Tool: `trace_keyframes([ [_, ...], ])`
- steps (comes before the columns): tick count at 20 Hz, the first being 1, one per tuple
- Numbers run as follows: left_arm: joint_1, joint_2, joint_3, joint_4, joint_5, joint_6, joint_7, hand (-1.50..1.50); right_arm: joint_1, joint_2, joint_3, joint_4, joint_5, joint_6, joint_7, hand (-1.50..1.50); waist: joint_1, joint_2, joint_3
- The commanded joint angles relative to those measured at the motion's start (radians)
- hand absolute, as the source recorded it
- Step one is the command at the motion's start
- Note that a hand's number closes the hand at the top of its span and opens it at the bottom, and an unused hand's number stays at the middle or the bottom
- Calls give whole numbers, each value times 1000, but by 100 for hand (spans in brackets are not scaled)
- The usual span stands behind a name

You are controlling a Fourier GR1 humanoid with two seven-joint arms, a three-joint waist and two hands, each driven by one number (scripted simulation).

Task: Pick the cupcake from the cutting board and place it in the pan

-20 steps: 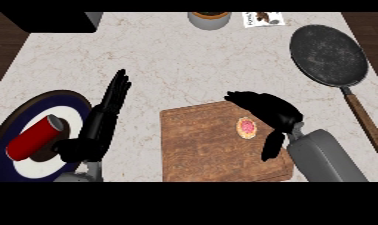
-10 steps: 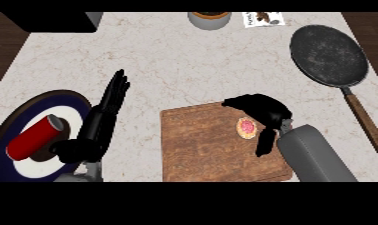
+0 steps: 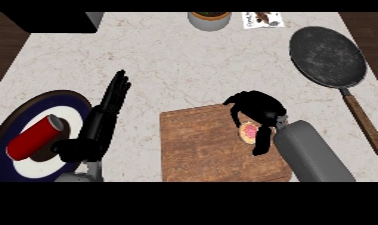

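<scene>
Black fingers (image 3: 235,113) of the right hand (image 3: 262,109) curl round the cupcake (image 3: 249,131) under them, so they can lift it off the cutting board (image 3: 199,144).

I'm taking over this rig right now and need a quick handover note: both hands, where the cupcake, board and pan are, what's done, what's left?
Right hand: fingers and thumb curled round the cupcake, apparently gripping it.
Left hand: open, held above the counter left of the board, holding nothing.
Cupcake: on the right side of the cutting board, not yet lifted.
Pan: on the counter's right, beyond the board.
Done: reach and grasp.
Left: lift, carry to the pan, release.
</scene>
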Motion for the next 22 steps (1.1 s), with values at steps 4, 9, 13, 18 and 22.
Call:
trace_keyframes([
  [4, 37, -25, -43, -81, -42, 24, 60, 0, -4, 18, -60, 105, 51, -168, -96, 150, 2, 10, 6],
  [9, 33, 18, 22, -8, 11, -33, -15, 0, -16, 130, -220, 30, 11, -215, 267, 150, -1, 9, 5],
  [13, 8, -7, -5, 1, -19, -5, 6, 0, -86, 198, -334, 44, 58, -316, 603, 150, -6, 10, 4],
  [18, 14, -28, -22, -9, -26, 8, 16, 0, -202, 215, -329, -38, 196, -458, 810, 150, 2, 6, 5],
  [22, 10, -16, 4, 39, -24, -2, -40, 0, -207, 231, -277, -155, 188, -541, 910, 150, -2, 5, 5],
])
